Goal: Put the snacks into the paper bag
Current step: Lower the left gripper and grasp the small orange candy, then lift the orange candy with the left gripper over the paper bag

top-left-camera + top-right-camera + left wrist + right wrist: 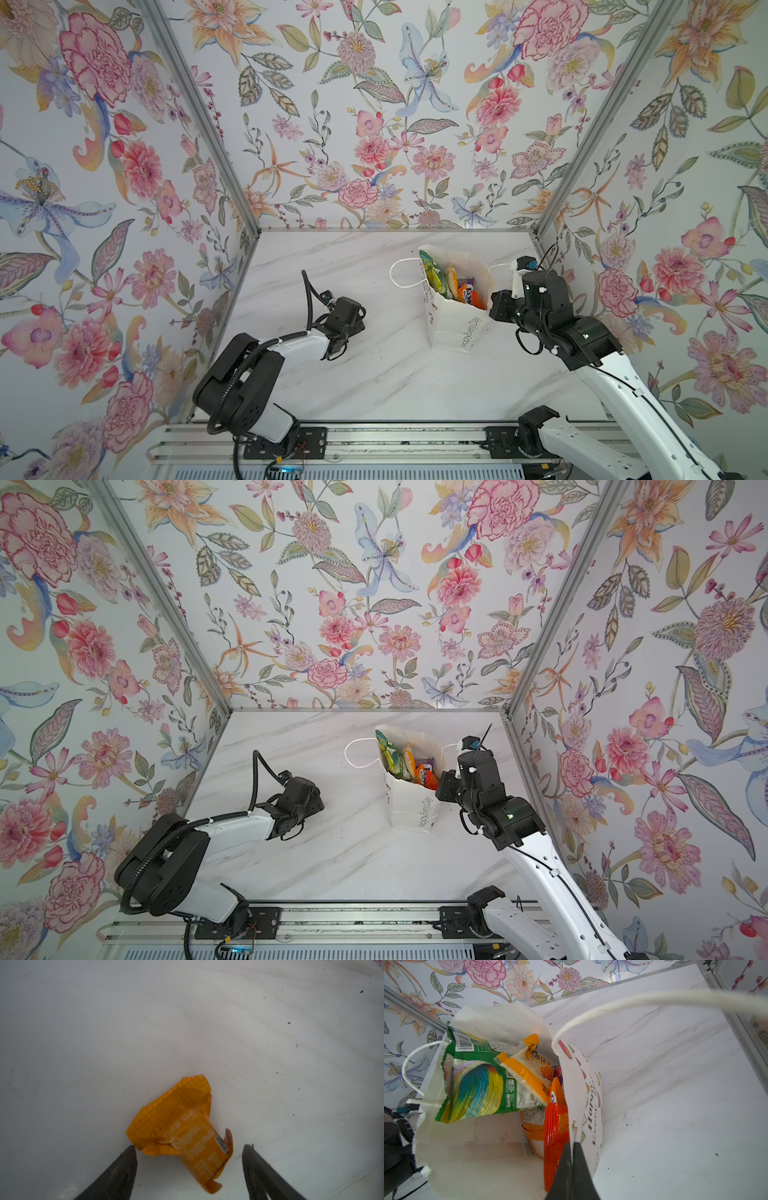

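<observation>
Where paper bag [453, 328] reads "Happy Every Day", green packet [475, 1088] barcoded

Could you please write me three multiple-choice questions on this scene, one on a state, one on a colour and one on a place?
1. The right gripper is: A) open in the air; B) shut on the wall of the paper bag; C) shut on a snack.
2. The largest packet in the bag is mainly: A) green; B) blue; C) black.
3. The orange sachet lies: A) in the bag; B) on the table, between the open fingers of the left gripper; C) in the right gripper.

Answers: B, its closed jaws pinch the bag's wall; A, its wrapper is green; B, the left wrist view shows it there.
</observation>
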